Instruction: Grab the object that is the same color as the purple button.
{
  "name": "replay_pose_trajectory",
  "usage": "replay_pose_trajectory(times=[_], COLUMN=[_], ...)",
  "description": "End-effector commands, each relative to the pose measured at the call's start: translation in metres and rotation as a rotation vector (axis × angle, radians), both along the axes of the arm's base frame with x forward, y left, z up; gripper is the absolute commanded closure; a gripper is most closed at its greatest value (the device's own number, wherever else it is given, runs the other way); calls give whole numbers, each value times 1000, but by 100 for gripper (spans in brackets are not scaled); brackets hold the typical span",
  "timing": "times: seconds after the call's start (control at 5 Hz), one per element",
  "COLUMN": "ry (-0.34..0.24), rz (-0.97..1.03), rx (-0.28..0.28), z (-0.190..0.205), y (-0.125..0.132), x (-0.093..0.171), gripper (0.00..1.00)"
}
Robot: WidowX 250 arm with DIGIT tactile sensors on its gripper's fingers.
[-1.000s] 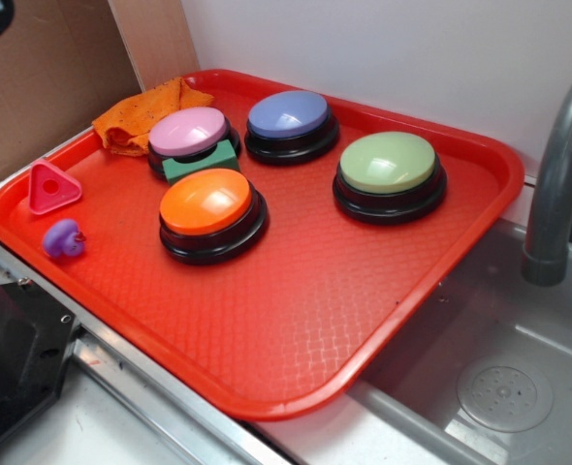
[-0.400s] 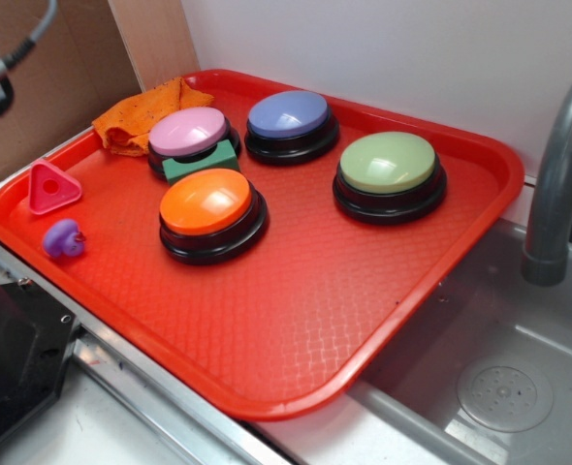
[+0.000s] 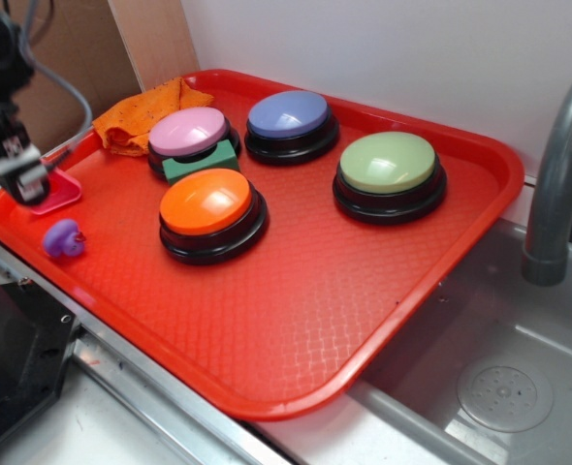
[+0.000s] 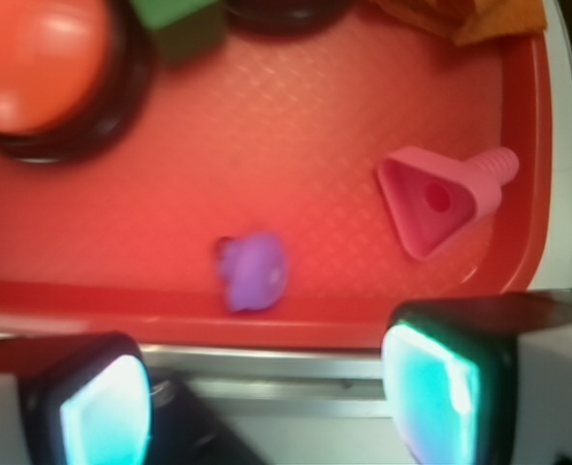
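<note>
Wrist view: nothing between hand's [image 4: 267, 387] fingers.

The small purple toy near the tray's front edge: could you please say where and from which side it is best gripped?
Probably from straight above, closing across the rounded body of the purple toy, not its short stub. It lies alone on the tray, apart from the pink triangular piece; the pincer looks open.

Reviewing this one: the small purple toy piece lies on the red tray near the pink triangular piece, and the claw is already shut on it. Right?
Not quite. The claw is open and apart from the small purple toy piece, as the wrist view shows. The piece does lie on the red tray near the pink triangular piece.
</note>
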State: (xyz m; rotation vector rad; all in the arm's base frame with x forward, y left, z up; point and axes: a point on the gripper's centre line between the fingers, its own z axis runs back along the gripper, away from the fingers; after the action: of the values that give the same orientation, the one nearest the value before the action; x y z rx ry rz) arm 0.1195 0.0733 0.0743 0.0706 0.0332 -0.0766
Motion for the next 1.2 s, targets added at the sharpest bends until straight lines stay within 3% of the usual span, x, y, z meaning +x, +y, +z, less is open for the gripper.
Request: replay_pose_trajectory(times=[0.0,0.2,0.4,0.6,0.8,1.0], ry=[-13,-7,4,-12,-20,-29], rz=[-19,1,34,75,41,86], rx=[5,10,2,9,-44,-2], z=[-42,-49,-60,-57,-56,-31], y=[1,2,2,4,2,-12], x=[7,6,5,4,7,15], gripper=[0,0,24,100,100,100])
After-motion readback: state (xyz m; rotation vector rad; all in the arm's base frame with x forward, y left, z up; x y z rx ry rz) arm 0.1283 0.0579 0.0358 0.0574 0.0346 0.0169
